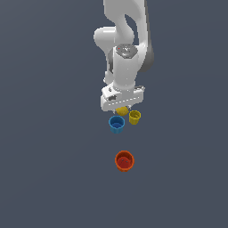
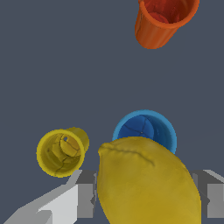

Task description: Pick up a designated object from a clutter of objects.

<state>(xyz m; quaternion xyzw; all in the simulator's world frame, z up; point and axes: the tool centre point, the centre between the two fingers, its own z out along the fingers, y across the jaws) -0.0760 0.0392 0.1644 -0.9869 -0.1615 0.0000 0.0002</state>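
Yellow lemon (image 2: 146, 183): between my gripper's (image 2: 146, 197) fingers (image 2: 85, 194), lower part cut off; fingers sit close against both sides, contact unclear to me.
Exterior view: gripper body hides only the upper edge of the lemon (image 1: 121, 110).
Blue cup (image 2: 146, 129): partly behind lemon, at its 12 o'clock.

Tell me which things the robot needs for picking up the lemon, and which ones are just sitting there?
Needed for the job:
- lemon, sitting between the gripper's fingers
- gripper, right over the lemon; I cannot tell if it is squeezing yet

Just sitting there:
- blue cup
- yellow cup
- orange-red cup, standing apart from the others
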